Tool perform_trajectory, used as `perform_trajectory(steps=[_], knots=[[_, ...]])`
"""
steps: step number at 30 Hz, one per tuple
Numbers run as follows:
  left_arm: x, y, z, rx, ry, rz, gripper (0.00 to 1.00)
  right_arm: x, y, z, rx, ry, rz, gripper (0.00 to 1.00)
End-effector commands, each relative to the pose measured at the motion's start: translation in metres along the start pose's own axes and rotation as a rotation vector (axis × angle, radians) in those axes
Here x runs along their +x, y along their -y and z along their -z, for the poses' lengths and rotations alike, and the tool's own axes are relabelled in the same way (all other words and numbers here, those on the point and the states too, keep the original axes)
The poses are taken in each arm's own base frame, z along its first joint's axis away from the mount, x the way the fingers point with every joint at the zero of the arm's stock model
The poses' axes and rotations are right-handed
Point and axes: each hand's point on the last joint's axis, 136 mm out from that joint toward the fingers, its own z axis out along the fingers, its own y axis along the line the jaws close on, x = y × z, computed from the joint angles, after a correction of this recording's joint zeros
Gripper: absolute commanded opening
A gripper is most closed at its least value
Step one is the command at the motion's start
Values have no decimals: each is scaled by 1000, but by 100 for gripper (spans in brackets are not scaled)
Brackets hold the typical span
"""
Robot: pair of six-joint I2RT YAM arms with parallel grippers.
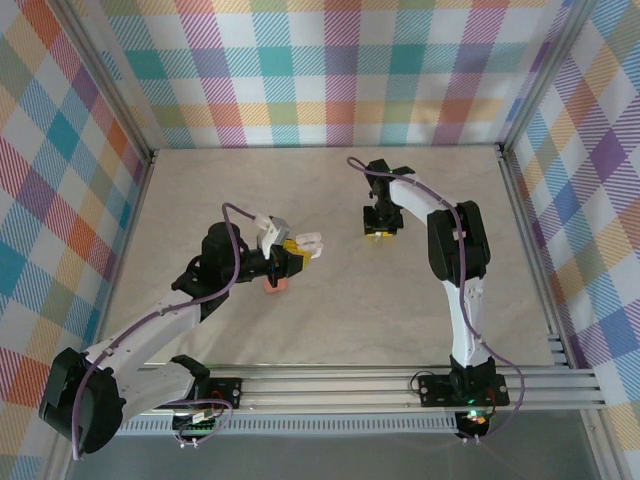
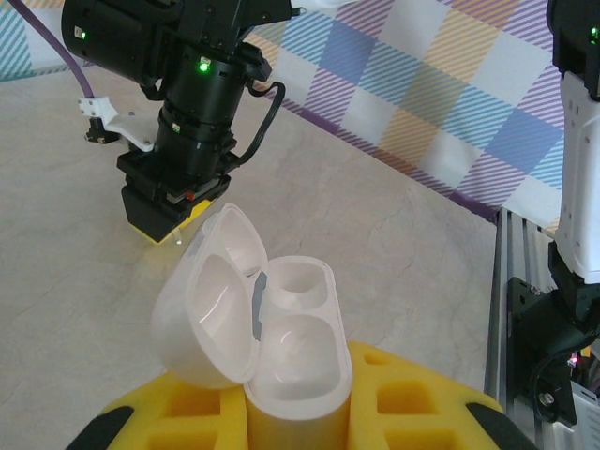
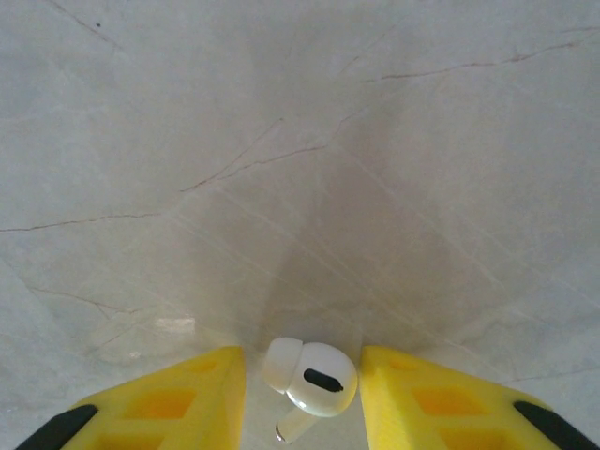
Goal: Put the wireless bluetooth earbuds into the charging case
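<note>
While the white charging case (image 2: 281,347) sticks out sideways with its lid swung open and both hollows empty, the left jaws are clamped on its lower body, holding it up off the pale marbled surface (image 3: 281,141). The right jaws are lowered to that surface farther back, standing narrowly apart on either side of one white earbud (image 3: 314,380), which lies between them with a slim gap visible beside it. A small pink item (image 1: 273,287) sits on the surface just beneath the left jaws, well apart from the earbud.
</note>
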Motion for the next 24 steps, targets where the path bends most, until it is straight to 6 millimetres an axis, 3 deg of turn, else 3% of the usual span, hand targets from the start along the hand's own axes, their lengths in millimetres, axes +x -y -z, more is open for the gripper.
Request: perform_trajectory(steps=[1,11,24], knots=[[-7,2,4,9,20,-25,0,1,-4,-11,2,-22,10,36],[-5,3,5,12,16,-22,0,2,-11,-11,-19,-27,66,30],[-2,3,7,3,5,-21,0,4,-25,12,-51,21,164,21]])
